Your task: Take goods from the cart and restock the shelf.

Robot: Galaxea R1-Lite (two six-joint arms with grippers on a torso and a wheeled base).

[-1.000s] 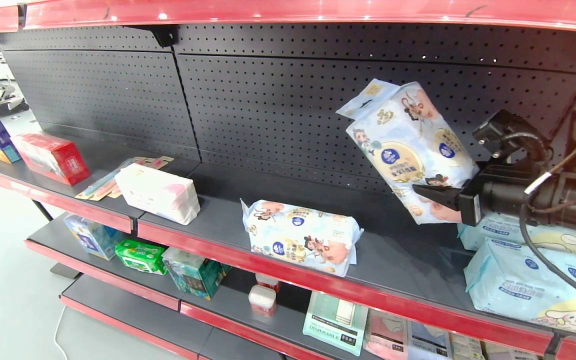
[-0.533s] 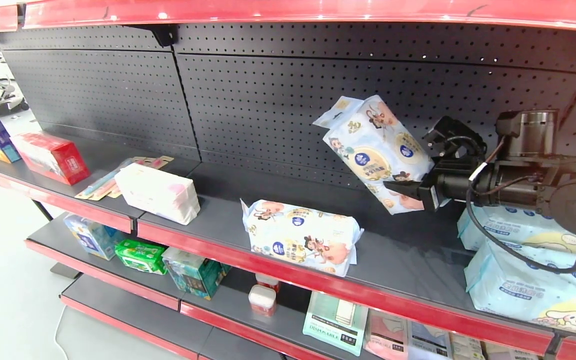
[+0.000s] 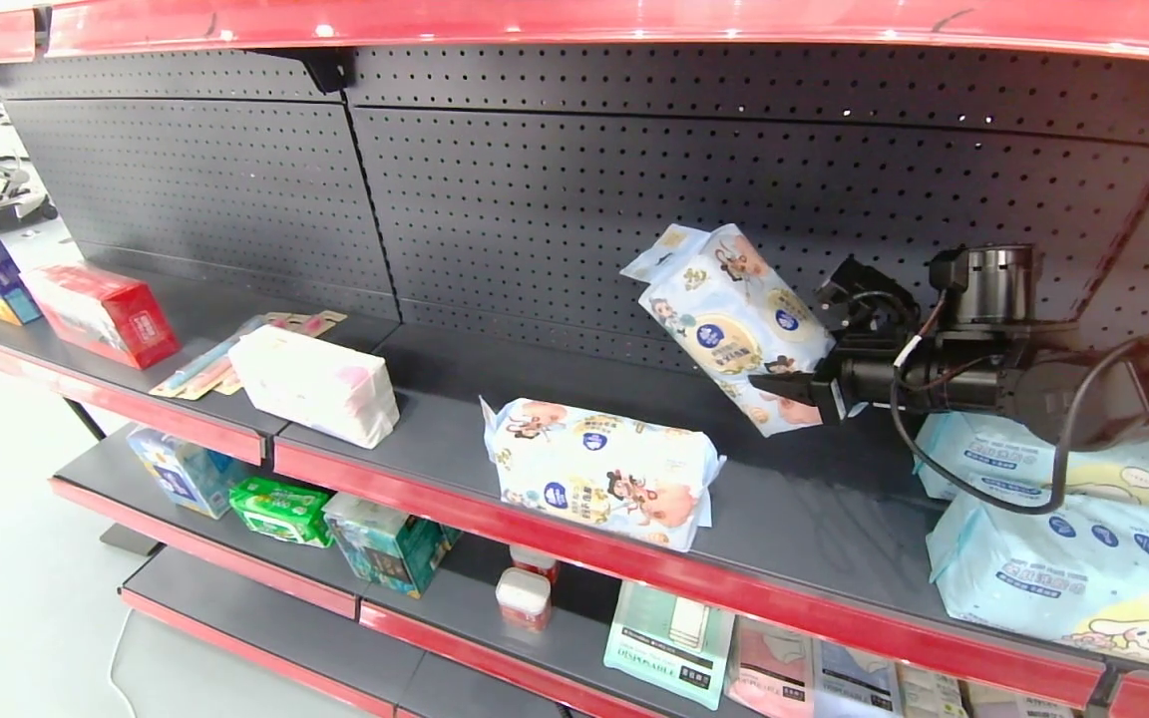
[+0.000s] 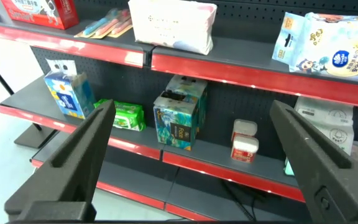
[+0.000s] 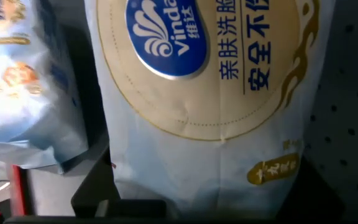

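Pale-blue cartoon-printed soft tissue pack point(image 3: 734, 319) hangs tilted above the black red-edged metal shelf point(image 3: 814, 509), seemingly clear of it | right gripper point(image 3: 792, 394) clamps its lower end | step: likely placing | next: lower, release beside the matching pack point(image 3: 599, 474)

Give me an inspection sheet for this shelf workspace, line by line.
Surface: black shelf deck, red front edge, bare under the held pack.
Job's things: tissue pack held tilted near the pegboard; matching pack lying at the front edge.
Clutter: white pack, toothbrushes, red box, pale blue packs at right.
Grippers: right gripper shut on the tissue pack; left gripper open, facing the lower shelves.
Cables: black cable loops under the right arm.
Surroundings: pegboard behind; lower shelves stocked.
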